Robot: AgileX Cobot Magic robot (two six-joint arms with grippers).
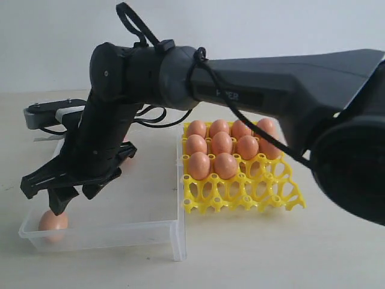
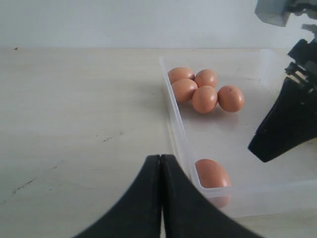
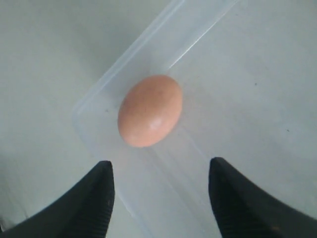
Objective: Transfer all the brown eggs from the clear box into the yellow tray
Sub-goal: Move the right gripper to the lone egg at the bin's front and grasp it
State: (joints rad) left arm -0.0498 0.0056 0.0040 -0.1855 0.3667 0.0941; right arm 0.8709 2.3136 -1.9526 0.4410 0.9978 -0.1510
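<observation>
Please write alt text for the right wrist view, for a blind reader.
One brown egg lies in a corner of the clear box, near its wall. The right gripper hangs open over it, jaws wide apart, not touching it.

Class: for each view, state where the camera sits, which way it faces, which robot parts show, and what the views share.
Exterior view: well above the table, looking down at a slant at the shallow clear plastic box and bright yellow lattice egg tray; shows the right arm.
Left wrist view: outside the box, looking over its wall; shows the shut left gripper.
Right wrist view: above a box corner, looking down; shows the open right gripper.
Shared: all three show the lone orange-brown egg in that corner.
</observation>
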